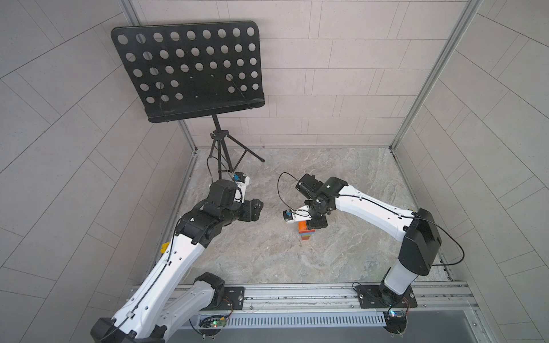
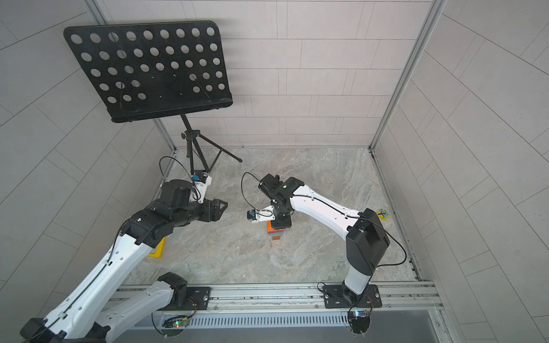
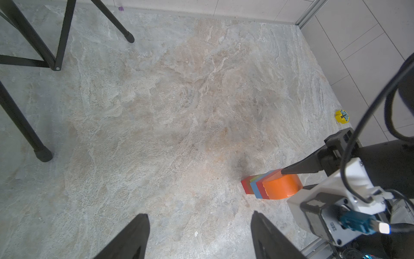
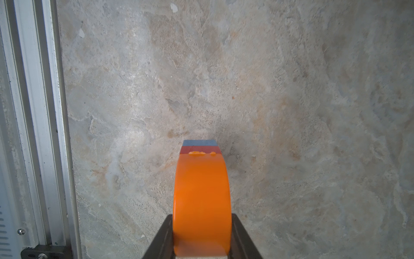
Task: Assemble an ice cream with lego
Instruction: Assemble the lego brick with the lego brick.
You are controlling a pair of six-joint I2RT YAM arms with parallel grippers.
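Note:
The ice cream is an upright lego stack near the table's middle in both top views. An orange half-round dome sits on top, with red and blue wide bricks under it. In the left wrist view the stack shows green and red lower bricks. My right gripper points down from above and is shut on the dome's flat sides. Whether the stack's foot rests on the table I cannot tell. My left gripper hovers open and empty, well to the stack's left.
A black music stand rises at the back left, its tripod legs on the table. A yellow triangular frame lies under my left arm. A small yellow object with a blue mark sits by the right wall. An aluminium rail runs along the front.

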